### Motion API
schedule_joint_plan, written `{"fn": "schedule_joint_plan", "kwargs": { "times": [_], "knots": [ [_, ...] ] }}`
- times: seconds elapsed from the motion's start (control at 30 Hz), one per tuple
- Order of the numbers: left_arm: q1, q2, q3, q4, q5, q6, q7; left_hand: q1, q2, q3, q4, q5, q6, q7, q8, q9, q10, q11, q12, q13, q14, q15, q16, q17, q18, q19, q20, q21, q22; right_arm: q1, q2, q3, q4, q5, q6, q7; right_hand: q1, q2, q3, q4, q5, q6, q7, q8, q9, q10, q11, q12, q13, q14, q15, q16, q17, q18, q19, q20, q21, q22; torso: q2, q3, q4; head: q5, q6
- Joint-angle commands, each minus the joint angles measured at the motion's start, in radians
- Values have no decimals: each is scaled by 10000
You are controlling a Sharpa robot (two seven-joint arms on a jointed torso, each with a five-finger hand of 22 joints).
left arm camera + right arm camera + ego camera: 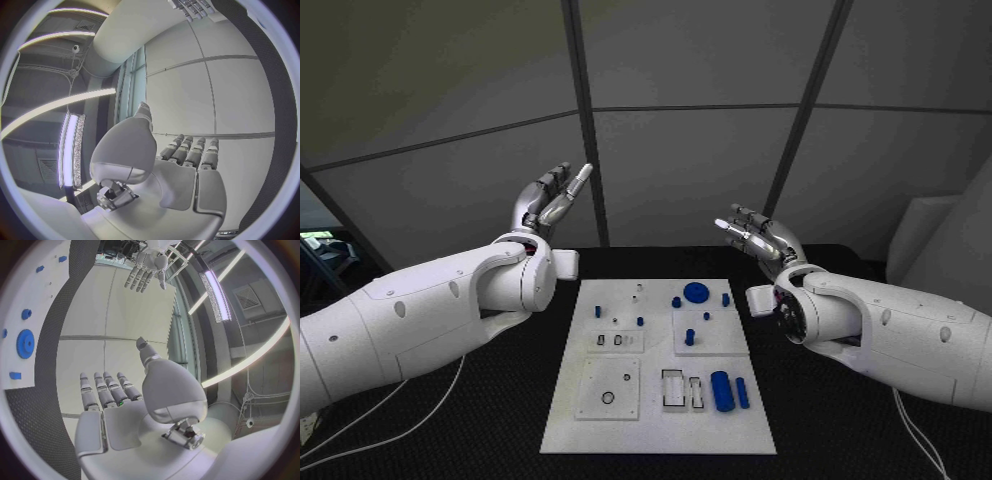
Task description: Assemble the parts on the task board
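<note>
Both hands are up in the air, holding nothing. Left hand has its fingers straight and spread. Board lies in the middle, blue parts loose on it. Right hand is spread too. Nothing looks built yet.

The head camera looks down on the task board; both wrist cameras face the far wall, close behind their hands.
</note>
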Motion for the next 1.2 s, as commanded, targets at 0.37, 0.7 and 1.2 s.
{"fn": "schedule_joint_plan", "kwargs": {
  "times": [0.37, 0.7, 1.2],
  "knots": [
    [4, -393, -10, -20, -368, 919, 10, 1193, -43, -30, -530, 118, 4071, 1191, 1036, 523, 6046, 526, 1544, 637, 6934, -469, 2061, 925, 560, 6464, -36, 2675, 1256, 173, -89, 32, -527, -6721, 578, -1374, 998, -244, 1267, -1170, 531, 6102, 891, 885, 330, 6483, -335, 1000, 210, 7580, -791, 1569, 537, 1060, 5292, -449, 3185, 1303, 0, -35, -38, 223, -159],
    [0, -926, -14, 644, -677, 1034, -214, 1867, 35, -223, -1076, 70, 6567, 799, 1631, 704, 7869, -21, 1827, 614, 8906, -1071, 2612, 1452, 609, 8244, -617, 3509, 1489, 808, 73, 37, -838, -10294, 1699, -2761, 1230, -789, 2079, -1382, 945, 7313, 389, 892, 355, 8206, -989, 852, 243, 10234, -1709, 2615, 1474, 1057, 6693, -1416, 5360, 2478, 158, -25, -60, 235, -74],
    [-38, -1641, -16, 2230, -736, 1106, -347, 1904, 112, -424, -1205, 73, 6688, 824, 1391, 583, 8020, -7, 1481, 479, 8844, -1058, 2346, 1614, 576, 8468, -680, 3579, 1465, 1145, 858, 38, -1106, -14375, 2864, -4811, 353, -1420, 2899, -1052, 107, 7502, 137, 324, 306, 8524, -1201, 142, 269, 11730, -1965, 4464, 3261, 1054, 6995, -1805, 7607, 3849, 851, -85, 90, 222, 163]
  ]
}}
